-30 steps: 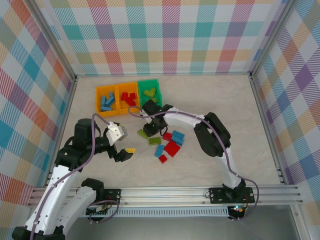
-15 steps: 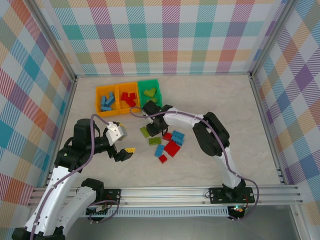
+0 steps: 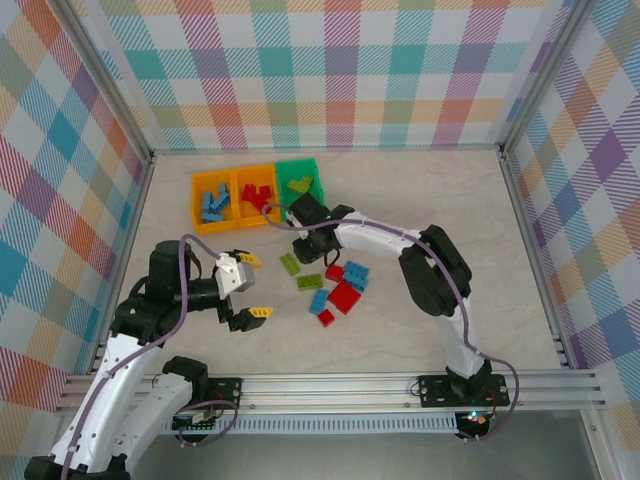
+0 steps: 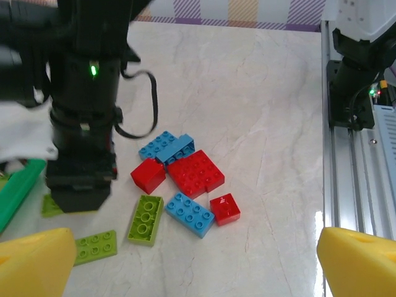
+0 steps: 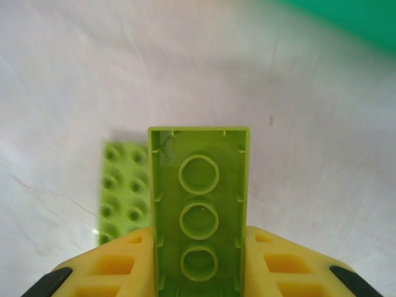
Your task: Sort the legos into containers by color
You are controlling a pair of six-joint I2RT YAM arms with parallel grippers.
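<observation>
My right gripper (image 5: 199, 250) is shut on a lime green lego (image 5: 199, 204), held hollow side toward the camera just above the table. In the top view that gripper (image 3: 308, 243) sits just below the green container (image 3: 300, 182). The two orange containers (image 3: 216, 200) (image 3: 256, 194) hold blue and red legos. Loose legos lie in the middle: lime (image 3: 290, 264) (image 3: 309, 282), blue (image 3: 355, 275) (image 3: 320, 301), red (image 3: 346, 296) (image 3: 326, 317). My left gripper (image 3: 254, 287) is open and holds nothing, left of the pile. Its yellow fingers (image 4: 31, 263) frame the same legos (image 4: 190, 214).
The right arm's black wrist (image 4: 83, 124) stands over the left side of the pile in the left wrist view. A second lime brick (image 5: 124, 192) lies on the table just behind the held one. The metal rail (image 4: 349, 167) runs along the near edge.
My right gripper has shifted slightly up toward the green container with the lime brick. My left gripper has turned at the wrist, so both its spread fingers now show.
</observation>
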